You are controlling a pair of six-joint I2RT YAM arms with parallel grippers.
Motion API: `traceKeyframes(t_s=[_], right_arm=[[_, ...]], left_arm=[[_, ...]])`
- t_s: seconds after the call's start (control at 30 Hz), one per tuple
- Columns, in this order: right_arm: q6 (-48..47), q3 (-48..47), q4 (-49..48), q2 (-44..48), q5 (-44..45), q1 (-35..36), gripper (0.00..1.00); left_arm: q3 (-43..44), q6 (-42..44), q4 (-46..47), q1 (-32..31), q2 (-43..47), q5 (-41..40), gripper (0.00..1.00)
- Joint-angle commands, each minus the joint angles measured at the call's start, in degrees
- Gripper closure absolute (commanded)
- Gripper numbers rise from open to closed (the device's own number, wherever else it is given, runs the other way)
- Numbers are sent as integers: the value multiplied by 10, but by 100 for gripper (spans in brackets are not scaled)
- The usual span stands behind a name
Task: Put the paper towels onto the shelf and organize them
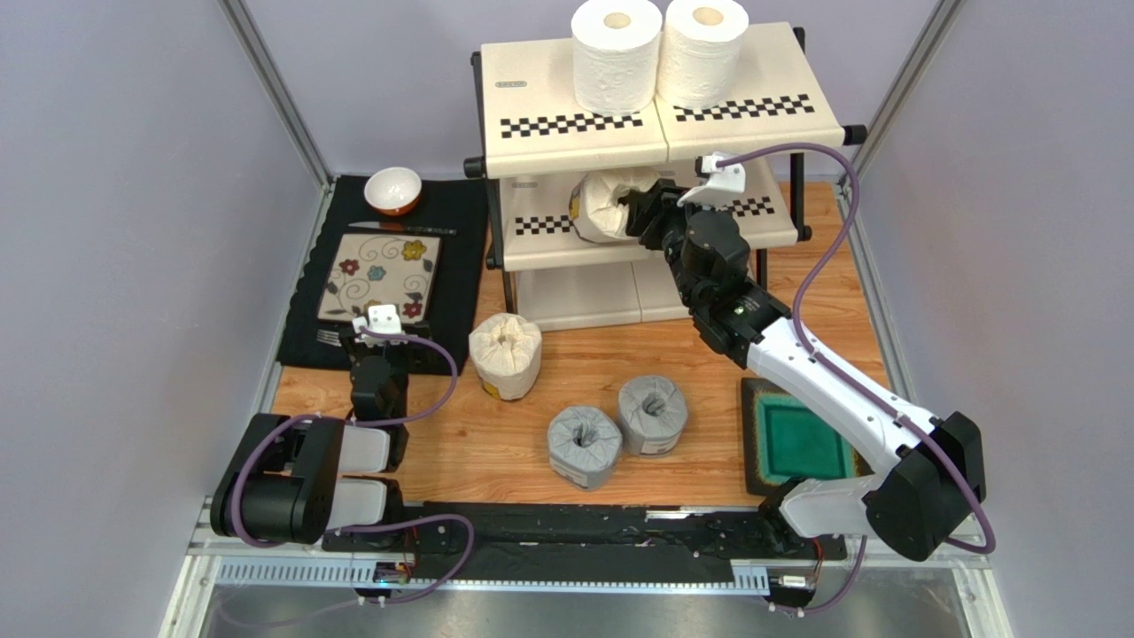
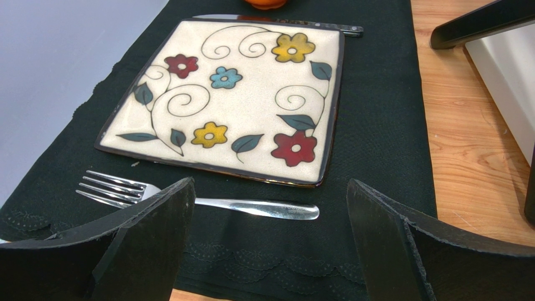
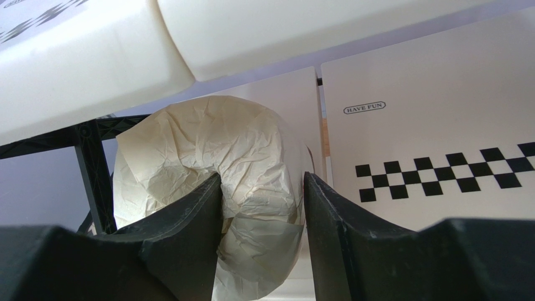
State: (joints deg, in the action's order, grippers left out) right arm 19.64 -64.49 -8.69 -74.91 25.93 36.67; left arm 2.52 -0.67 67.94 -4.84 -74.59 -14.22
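Now, the cream roll (image 3: 207, 157) is in at the middle tier of the shelf (image 1: 533, 93), tucked under the top panel, its hole facing the arm. The right gripper (image 3: 262, 182) pinches the roll's wall, 1 finger in the hole and 1 outside, both touching the wrap. Up top, 2 white rolls (image 1: 616, 53) (image 1: 706, 51) stand side by side. Down on the table wait a second cream roll (image 1: 506, 355) and 2 grey rolls (image 1: 584, 445) (image 1: 652, 414). The left gripper (image 2: 270, 213) hangs spread over a fork (image 2: 251, 207), holding nothing.

The danger, I'd say: that roll looks tipped, not flat on its end, so letting go could send it rolling off the front edge. And if a finger snags the crinkled wrap on the way out, the roll comes along.
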Motion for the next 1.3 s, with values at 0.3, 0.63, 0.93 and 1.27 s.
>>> traceKeyframes(t_s=[0.3,0.63,0.93,1.27], right_arm=[[20,9,-46,35,51,-3,45],[21,40,-92,55,-29,-2,43],[18,92,-97,123,-99,0,40],[-51,123,45,132,-75,190,32]], left_arm=[[-133,4,18,4,0,4,1],[-133,4,18,4,0,4,1],[-133,4,18,4,0,4,1],[-134,4,18,4,0,4,1]])
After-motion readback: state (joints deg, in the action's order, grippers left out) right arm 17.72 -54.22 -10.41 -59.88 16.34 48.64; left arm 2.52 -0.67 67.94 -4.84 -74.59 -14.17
